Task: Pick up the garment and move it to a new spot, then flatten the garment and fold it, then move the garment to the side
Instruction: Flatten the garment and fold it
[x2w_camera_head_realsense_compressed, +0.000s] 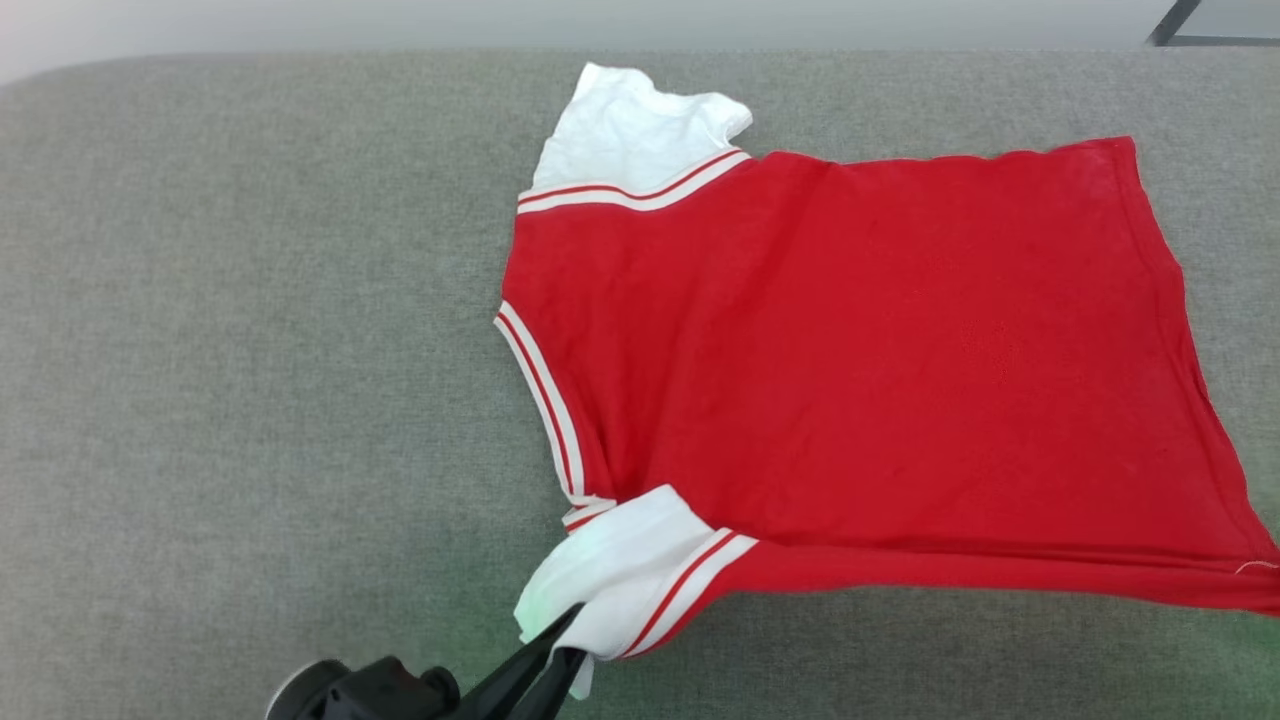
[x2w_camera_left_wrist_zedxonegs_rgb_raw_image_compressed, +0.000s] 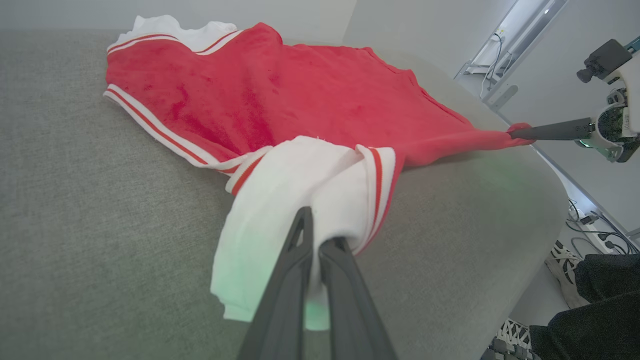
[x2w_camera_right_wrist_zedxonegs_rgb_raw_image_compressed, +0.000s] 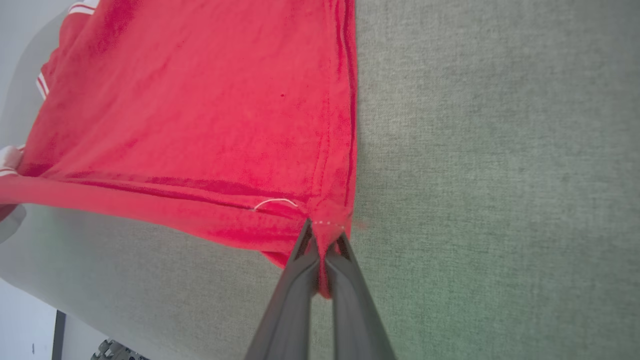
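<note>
A: Foreground, bottom edge: what is the left gripper (x2w_camera_head_realsense_compressed: 565, 640) doing?
B: Its fingers are together, clamped on the near white sleeve (x2w_camera_head_realsense_compressed: 625, 575) of the garment (x2w_camera_head_realsense_compressed: 850, 350).
A: And the right gripper (x2w_camera_right_wrist_zedxonegs_rgb_raw_image_compressed: 325, 235)?
B: Closed on the near hem corner (x2w_camera_right_wrist_zedxonegs_rgb_raw_image_compressed: 330, 225); the edge between the two grips is drawn taut.
A: Where does the garment lie?
B: Spread, plain red side up, on the grey surface (x2w_camera_head_realsense_compressed: 250, 400), right of centre; the far sleeve (x2w_camera_head_realsense_compressed: 630, 135) rests on the surface.
</note>
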